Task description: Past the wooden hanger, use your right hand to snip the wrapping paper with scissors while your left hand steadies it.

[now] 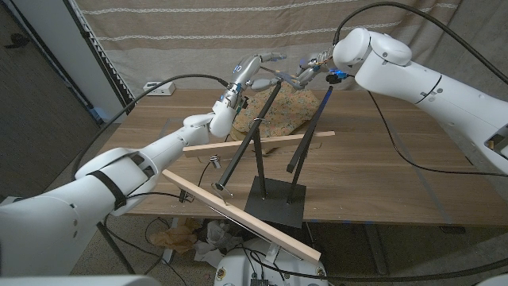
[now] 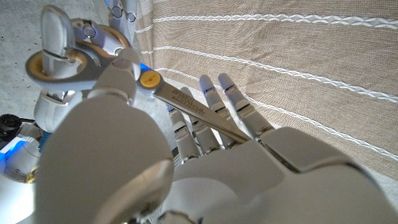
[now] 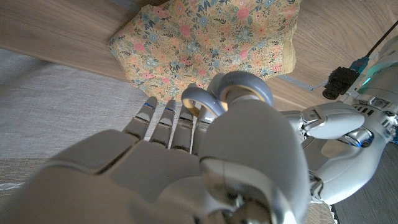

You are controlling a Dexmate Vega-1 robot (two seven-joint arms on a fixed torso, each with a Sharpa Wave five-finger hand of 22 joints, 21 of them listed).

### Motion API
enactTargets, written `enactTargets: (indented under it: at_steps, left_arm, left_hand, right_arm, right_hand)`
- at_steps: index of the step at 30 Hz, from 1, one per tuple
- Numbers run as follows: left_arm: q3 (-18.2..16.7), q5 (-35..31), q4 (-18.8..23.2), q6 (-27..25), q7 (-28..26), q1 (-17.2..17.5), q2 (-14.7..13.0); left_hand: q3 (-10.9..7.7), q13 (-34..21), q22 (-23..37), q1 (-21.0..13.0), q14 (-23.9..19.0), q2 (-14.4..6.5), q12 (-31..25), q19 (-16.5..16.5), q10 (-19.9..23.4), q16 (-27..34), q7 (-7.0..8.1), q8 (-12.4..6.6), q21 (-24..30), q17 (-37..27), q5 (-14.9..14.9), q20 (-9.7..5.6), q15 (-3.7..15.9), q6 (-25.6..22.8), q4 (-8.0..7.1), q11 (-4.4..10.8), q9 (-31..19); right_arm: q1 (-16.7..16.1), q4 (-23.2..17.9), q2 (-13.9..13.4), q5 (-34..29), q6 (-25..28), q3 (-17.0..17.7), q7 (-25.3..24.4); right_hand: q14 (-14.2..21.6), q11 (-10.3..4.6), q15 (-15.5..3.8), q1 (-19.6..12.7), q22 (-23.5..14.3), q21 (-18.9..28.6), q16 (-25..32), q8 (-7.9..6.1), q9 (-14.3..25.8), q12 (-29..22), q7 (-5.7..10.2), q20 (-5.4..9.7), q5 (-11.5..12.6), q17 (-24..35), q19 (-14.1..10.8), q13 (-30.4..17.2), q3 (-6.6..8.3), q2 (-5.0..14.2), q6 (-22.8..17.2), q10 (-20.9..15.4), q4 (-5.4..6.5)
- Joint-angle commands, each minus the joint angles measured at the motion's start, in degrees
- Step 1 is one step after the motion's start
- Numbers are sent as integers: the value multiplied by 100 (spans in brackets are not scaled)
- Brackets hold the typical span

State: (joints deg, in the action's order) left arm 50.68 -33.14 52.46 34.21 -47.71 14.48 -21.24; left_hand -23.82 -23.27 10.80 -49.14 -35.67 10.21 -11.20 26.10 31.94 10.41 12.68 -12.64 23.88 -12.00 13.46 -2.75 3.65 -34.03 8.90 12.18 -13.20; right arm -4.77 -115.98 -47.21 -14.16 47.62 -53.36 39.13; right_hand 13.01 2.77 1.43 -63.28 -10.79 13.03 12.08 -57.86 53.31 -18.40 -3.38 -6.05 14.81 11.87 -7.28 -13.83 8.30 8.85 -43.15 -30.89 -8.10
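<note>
The scissors [image 1: 274, 75] hang in the air between both hands, above the far side of the table. My right hand [image 1: 313, 73] has its thumb through the grey handle loops [image 3: 239, 87]. My left hand [image 1: 238, 83] grips the closed blades [image 2: 186, 102] between thumb and fingers. The floral wrapping paper [image 1: 282, 115] lies crumpled on the table below the hands, beyond the wooden hanger [image 1: 258, 141]. The right wrist view looks down on the paper [image 3: 211, 37], with my left hand [image 3: 339, 124] beside it.
The hanger's black stand [image 1: 274, 199] sits at the table's near middle, its dark rods leaning up toward the hands. A second wooden bar [image 1: 246, 214] slants across the front edge. A small dark object [image 1: 214, 163] lies near the stand. A white power strip [image 1: 159, 87] sits far left.
</note>
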Motion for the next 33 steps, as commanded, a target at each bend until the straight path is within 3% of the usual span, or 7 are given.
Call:
enactTargets:
  at_steps: [1, 9, 12, 33]
  left_arm:
    - [-159, -68, 597, -304, 73, 265, -226]
    - [-275, -67, 848, -418, 161, 392, -329]
    - [-326, -55, 944, -448, 222, 439, -393]
    - [-701, -80, 1478, -696, 161, 778, -649]
  left_hand:
    - [178, -15, 17, 154, 311, -7, 22, -169, -419, 34, -4, 28, -130, -36, 70, -277, 871, 194, -38, -7, -23]
    - [292, -10, 26, 288, 509, -20, 7, -310, -556, 36, -5, 31, -220, -44, 124, -225, 871, 275, -75, -8, -20]
    - [209, -3, 40, 175, 580, -223, -24, -360, -589, 69, -1, 2, -255, -59, 192, -210, 899, 292, -60, 3, -38]
    - [377, 60, 54, 488, 776, -80, 0, -509, -746, 87, -7, 24, -357, -70, 312, -165, 875, 425, -144, -6, -18]
  right_arm:
    - [-86, -132, -73, 65, 42, 88, -74]
    - [-109, -175, -110, 82, 42, 100, -94]
    - [-113, -192, -127, 87, 62, 107, -94]
    - [-36, -79, -110, 52, 109, 24, -32]
  right_hand:
    - [39, 16, 23, -3, -31, 7, 17, -88, 16, 11, -4, 15, -14, 7, -52, 2, 68, -13, 2, -36, 8]
    - [56, 22, 17, 0, -30, 5, 13, -91, -38, 25, 14, 16, -59, 3, -55, 24, 90, -18, 7, -55, 7]
    - [62, 17, 17, 2, -30, 3, 11, -105, -34, 38, -8, 19, -74, 1, -52, 31, 95, -23, 8, -39, 7]
    - [85, 10, 8, -30, -28, -5, -3, -131, -130, 90, 6, 6, -184, -6, -52, 79, 167, -23, 60, -41, -11]
